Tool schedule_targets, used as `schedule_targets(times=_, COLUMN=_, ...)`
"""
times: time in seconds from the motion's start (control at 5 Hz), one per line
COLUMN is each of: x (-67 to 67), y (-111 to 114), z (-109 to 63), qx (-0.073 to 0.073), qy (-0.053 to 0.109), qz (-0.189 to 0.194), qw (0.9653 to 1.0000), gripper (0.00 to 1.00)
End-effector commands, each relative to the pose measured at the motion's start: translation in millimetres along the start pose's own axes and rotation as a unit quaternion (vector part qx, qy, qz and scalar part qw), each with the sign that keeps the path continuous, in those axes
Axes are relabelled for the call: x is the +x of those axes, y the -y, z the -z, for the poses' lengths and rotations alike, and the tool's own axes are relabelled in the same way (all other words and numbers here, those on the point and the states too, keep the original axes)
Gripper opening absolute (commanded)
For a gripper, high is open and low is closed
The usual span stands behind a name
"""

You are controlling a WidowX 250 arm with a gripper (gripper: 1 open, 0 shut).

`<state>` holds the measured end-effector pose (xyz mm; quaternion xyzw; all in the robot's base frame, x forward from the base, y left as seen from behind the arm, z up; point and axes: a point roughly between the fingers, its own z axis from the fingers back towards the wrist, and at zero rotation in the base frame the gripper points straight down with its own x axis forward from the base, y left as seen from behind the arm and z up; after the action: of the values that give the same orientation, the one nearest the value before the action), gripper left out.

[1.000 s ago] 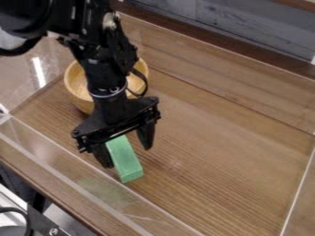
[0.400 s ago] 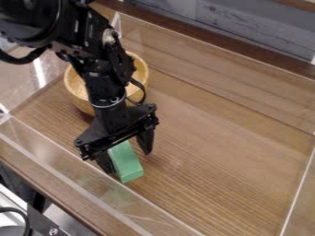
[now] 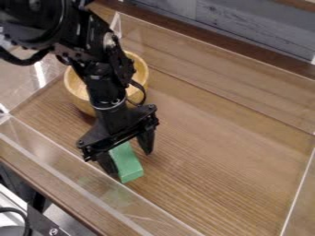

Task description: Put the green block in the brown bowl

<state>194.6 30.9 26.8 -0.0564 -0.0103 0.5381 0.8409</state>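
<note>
The task is at its start: the green block (image 3: 125,164) lies flat on the desk (image 3: 234,157), well outside the brown bowl (image 3: 76,85), and nothing has been lifted. The end effector (image 3: 120,144) hangs right over the block's far end, pointing straight down with its dark fingers spread wide on either side of the bar; I cannot tell whether they touch it, and they are not pinching it. Closing on the block, raising it, carrying it to the bowl and letting go all appear to be left. The block is a bright green, flat-faced rectangular bar with crisp edges. The bowl sits beyond the block, partly hidden behind the arm: round, thick-walled, light tan wood with a smooth glossy inside. The desk is brown wood-grain, edged near the block by a clear, shiny barrier.
</note>
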Motion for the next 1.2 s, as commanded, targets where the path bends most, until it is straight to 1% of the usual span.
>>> schedule_targets(times=0.0, x=4.9, y=4, z=-1.6, qx=-0.012, qy=0.007, qz=-0.005, qw=0.9999, gripper=1.0)
schedule_targets(times=0.2, x=5.3, y=4, z=0.9, qx=-0.012, qy=0.005, qz=-0.007, qw=0.9999, gripper=0.0)
schedule_targets(times=0.6, x=3.6, y=1, z=-8.3, qx=-0.001, qy=-0.008, qz=0.008, qw=0.9999, gripper=0.0)
schedule_targets(times=1.0, x=2.2, y=-1, z=-17.1, qx=0.004, qy=-0.02, qz=0.018, qw=0.9996, gripper=0.0)
